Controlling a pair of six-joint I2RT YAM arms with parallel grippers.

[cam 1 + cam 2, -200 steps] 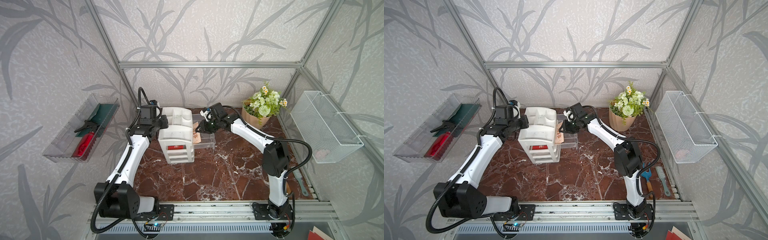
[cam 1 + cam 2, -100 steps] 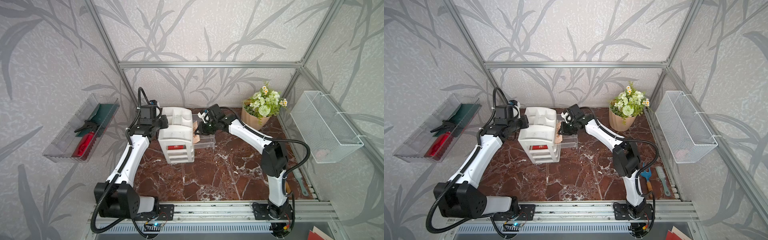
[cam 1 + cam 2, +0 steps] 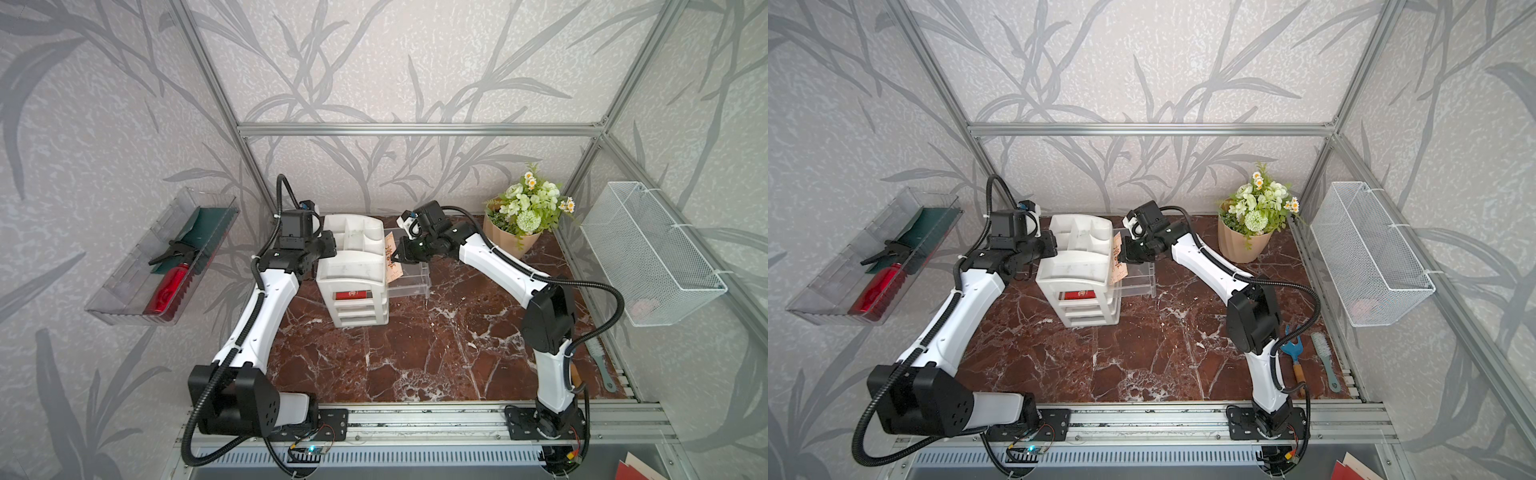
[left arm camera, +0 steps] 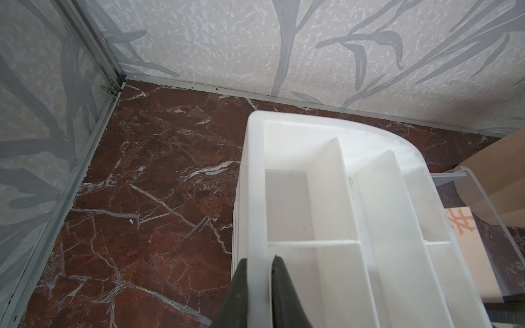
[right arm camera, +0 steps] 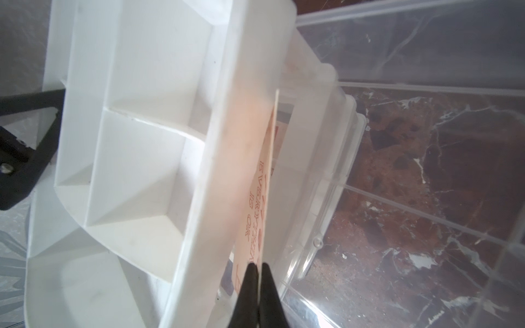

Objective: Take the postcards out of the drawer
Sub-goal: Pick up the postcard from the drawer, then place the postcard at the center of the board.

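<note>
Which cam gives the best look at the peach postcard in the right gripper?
Right wrist: postcard close up, print legible, right gripper shut on its edge. Both top views show it small, upright beside the white organiser. Left wrist catches only a peach corner past the clear drawer wall.

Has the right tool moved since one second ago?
Yes. The right tool has shifted slightly toward the white drawer organizer, away from the flower pot, and is now shut on a peach postcard.
</note>
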